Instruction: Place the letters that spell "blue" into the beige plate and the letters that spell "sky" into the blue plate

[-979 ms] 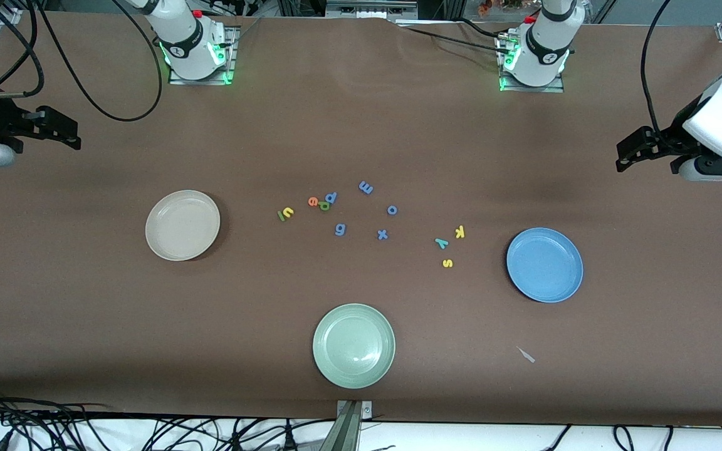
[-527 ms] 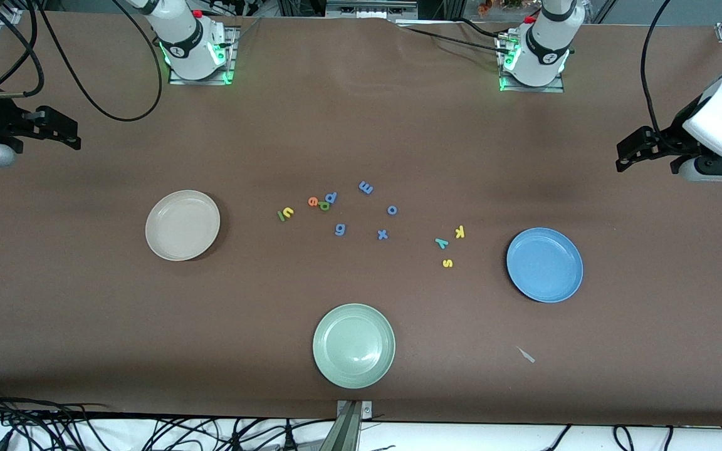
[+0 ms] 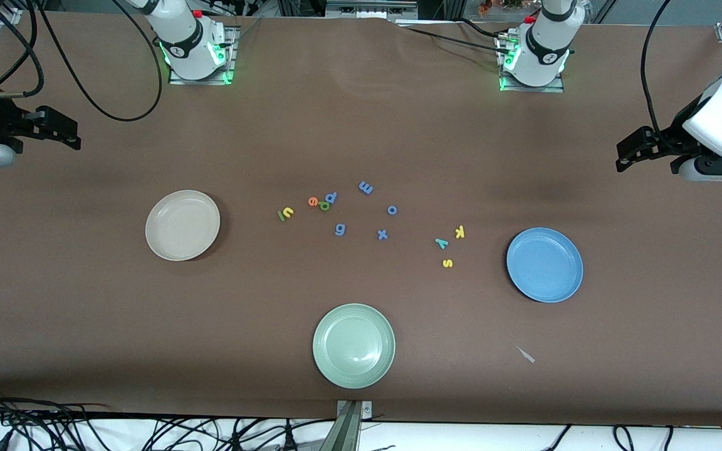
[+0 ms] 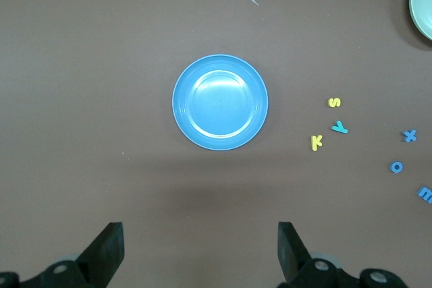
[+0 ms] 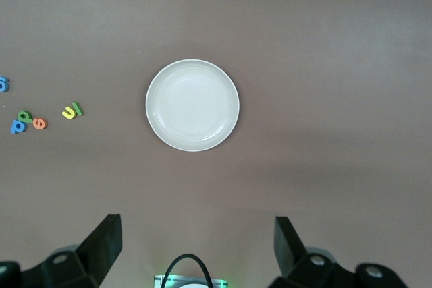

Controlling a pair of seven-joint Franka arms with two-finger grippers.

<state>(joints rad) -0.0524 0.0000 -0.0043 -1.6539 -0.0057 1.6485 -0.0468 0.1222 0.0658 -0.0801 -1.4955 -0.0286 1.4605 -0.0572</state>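
A brown table (image 3: pixel 361 125) fills the front view, with cables (image 3: pixel 85 429) trailing along its near edge and the two arm bases, lit green, along its top edge.

Going from the right arm's end to the left arm's: the right gripper (image 3: pixel 60 133) hangs over bare table at that end, its fingers spread wide and empty. Next lies the beige plate (image 3: pixel 182 225), nothing in it. Toward the middle sit the dark green "l" (image 3: pixel 281 216) touching the yellow "u" (image 3: pixel 288 212), then the orange "e" (image 3: pixel 313 202) touching the green "b" (image 3: pixel 324 205), against a blue "p" (image 3: pixel 331 197). Blue "g" (image 3: pixel 340 229), "m" (image 3: pixel 365 186), "x" (image 3: pixel 382 235) and "o" (image 3: pixel 392 210) are scattered mid-table. The pale green plate (image 3: pixel 353 354) is nearest the camera. Then come the teal "y" (image 3: pixel 441 243), yellow "s" (image 3: pixel 447 263) and yellow "k" (image 3: pixel 459 232), near the blue plate (image 3: pixel 544 264), also unfilled. A small pale scrap (image 3: pixel 526 354), possibly tape, lies nearer the camera. The left gripper (image 3: pixel 633 150) waits over its end, wide apart, holding nothing.

Only the wrist views show the gap between each pair of fingers; the right wrist view also shows a green light at the table edge.
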